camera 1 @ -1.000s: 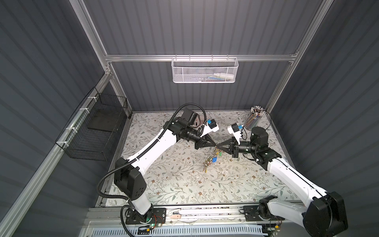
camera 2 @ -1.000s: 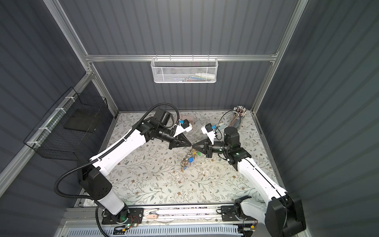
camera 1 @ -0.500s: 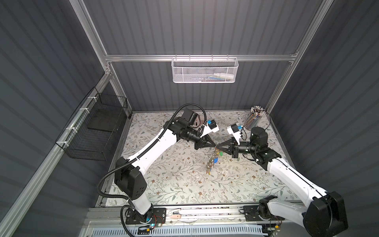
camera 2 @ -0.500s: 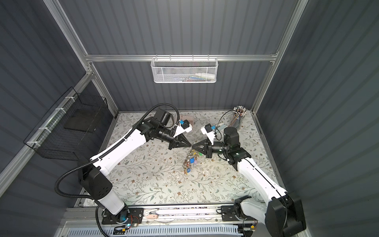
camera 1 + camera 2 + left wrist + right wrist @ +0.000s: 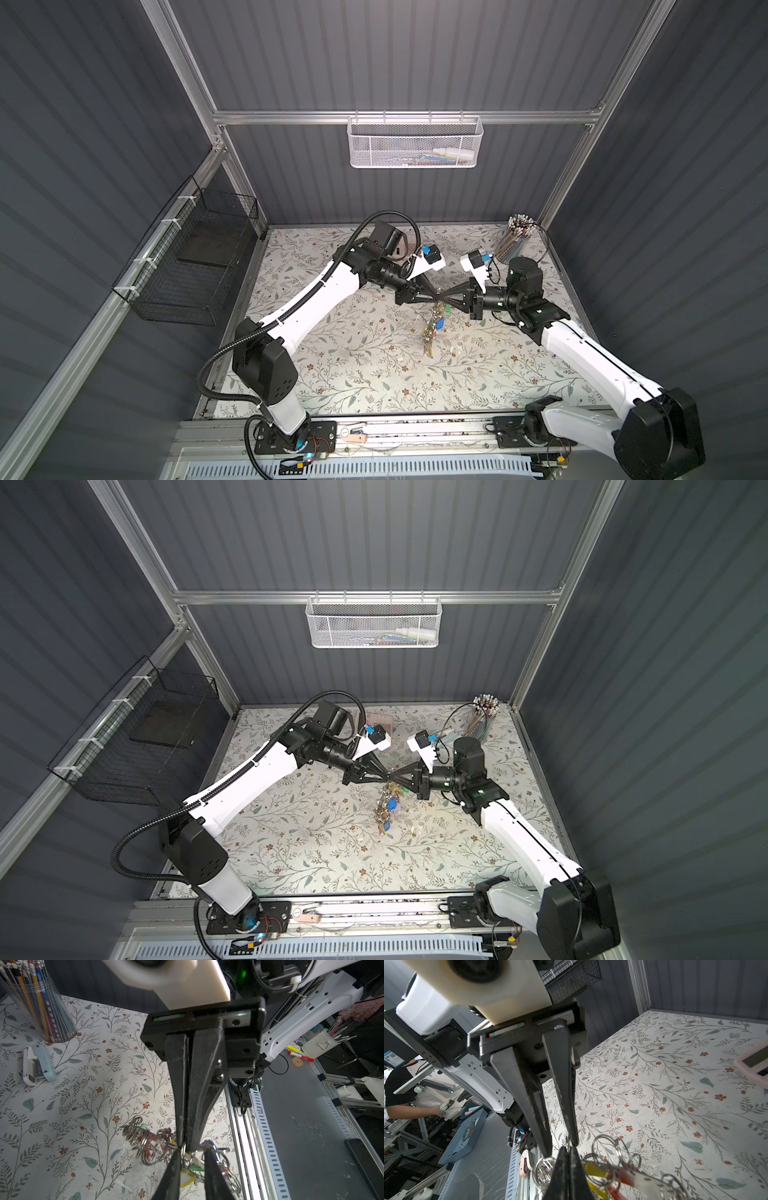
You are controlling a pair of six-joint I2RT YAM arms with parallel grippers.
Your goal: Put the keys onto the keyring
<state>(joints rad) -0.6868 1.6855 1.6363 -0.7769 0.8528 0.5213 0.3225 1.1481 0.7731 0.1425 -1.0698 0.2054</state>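
Two sets of jaws meet tip to tip just right of frame centre, keyring hung beneath.
My right gripper has its jaws pinched shut on the keyring; I read that as the steady hold, with the bunch dangling over the bench for threading. My left gripper has its jaws slightly parted, clamping nothing I can see. The yellow-tagged key hangs below them, in the bunch. Whether it's fully threaded on, I can't tell.

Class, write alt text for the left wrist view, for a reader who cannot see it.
The right gripper, shut, pinches the keyring, hung with split rings and coloured tags, over a floral table. The left gripper faces it, slightly open; a pencil cup and stapler sit beyond.
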